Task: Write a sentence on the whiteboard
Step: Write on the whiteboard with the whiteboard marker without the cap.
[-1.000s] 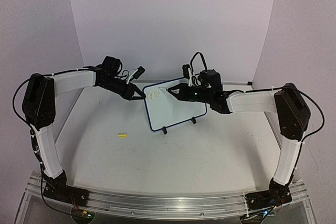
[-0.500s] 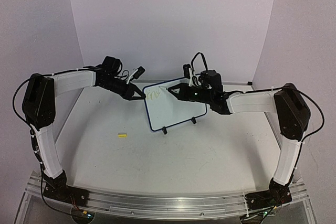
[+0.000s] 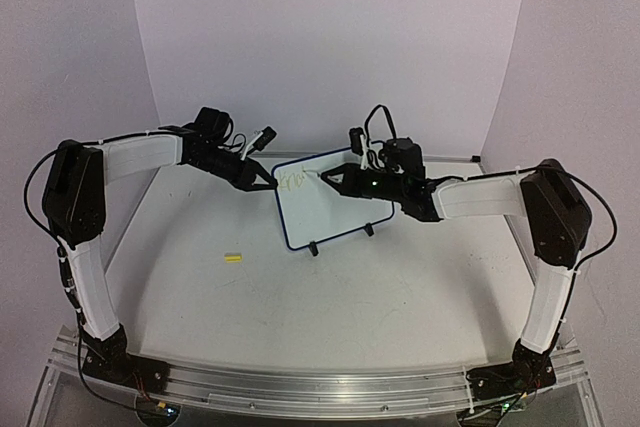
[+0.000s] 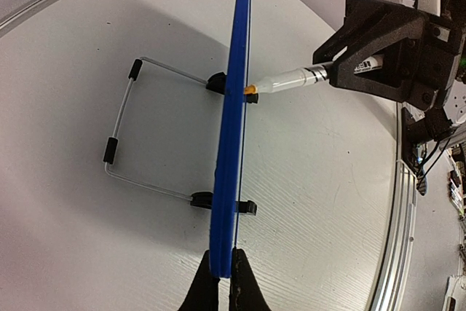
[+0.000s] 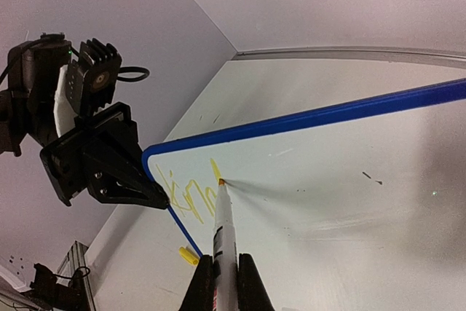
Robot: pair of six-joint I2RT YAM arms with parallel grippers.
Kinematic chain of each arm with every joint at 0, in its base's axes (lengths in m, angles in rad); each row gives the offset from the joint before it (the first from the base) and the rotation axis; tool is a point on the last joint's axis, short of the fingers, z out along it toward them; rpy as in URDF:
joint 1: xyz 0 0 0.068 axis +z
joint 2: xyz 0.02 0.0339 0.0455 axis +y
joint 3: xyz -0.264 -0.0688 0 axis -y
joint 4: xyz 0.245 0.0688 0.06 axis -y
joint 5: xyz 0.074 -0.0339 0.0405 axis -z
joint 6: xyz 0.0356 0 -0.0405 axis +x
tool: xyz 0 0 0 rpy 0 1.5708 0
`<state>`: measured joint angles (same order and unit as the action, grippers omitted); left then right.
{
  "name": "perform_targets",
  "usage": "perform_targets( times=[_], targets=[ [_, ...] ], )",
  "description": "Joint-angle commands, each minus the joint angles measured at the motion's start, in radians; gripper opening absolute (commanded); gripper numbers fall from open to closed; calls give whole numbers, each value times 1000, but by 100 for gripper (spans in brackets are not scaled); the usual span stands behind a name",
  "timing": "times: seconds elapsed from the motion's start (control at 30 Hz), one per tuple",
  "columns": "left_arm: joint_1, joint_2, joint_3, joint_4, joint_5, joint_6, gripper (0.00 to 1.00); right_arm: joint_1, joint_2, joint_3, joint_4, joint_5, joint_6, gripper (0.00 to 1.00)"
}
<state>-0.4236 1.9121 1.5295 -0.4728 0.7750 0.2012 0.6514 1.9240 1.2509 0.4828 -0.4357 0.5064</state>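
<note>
The whiteboard stands upright on two black clip feet and a wire stand at mid-table; it shows edge-on in the left wrist view and face-on in the right wrist view. My left gripper is shut on its upper left corner. My right gripper is shut on a white marker whose yellow tip touches the board. The marker also shows in the left wrist view. Yellow handwriting, a few letters of the sentence, sits at the board's top left.
A small yellow marker cap lies on the table left of the board and shows in the right wrist view. White walls close in the back and sides. The arm bases sit on a metal rail at the near edge.
My right gripper has shifted slightly right and down along the board with the marker, and the yellow strokes at the top left have grown. The left arm has not moved.
</note>
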Motion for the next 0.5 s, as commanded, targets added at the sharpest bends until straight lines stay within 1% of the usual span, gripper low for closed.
perform_targets(
  times=[0.0,0.47],
  targets=[
    [-27,9,16,-50,-13,29,0,-12,21,-24,-8,20,6,0],
    [-27,9,17,-50,-11,26,0,-11,1,-55,-31,34,-11,0]
  ],
)
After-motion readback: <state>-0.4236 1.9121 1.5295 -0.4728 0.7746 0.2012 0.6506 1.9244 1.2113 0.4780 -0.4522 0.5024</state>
